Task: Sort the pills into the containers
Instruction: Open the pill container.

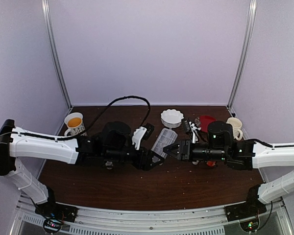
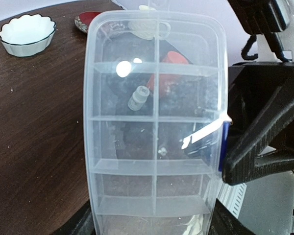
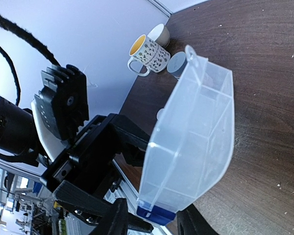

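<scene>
The clear organizer box (image 1: pixel 164 141) with square compartments is held tilted by my left gripper alone. My left gripper (image 1: pixel 156 157) is shut on its near end; in the left wrist view the box (image 2: pixel 154 88) fills the frame and my fingers (image 2: pixel 83 223) flank its bottom. My right gripper (image 1: pixel 172 149) is closing on the box's side at the blue latch (image 3: pixel 157 214); its finger also shows in the left wrist view (image 2: pixel 264 152). One tiny whitish pill (image 2: pixel 162 152) shows at a divider; I cannot tell whether it lies inside. The other pills are too small to make out.
A white scalloped bowl (image 1: pixel 172 117) stands behind the box and shows in the left wrist view (image 2: pixel 27 34). A patterned mug (image 1: pixel 74 123) sits far left, a cream mug (image 1: pixel 234 128) far right, with a red dish (image 1: pixel 206 120) and small white bottles (image 1: pixel 193 129) between.
</scene>
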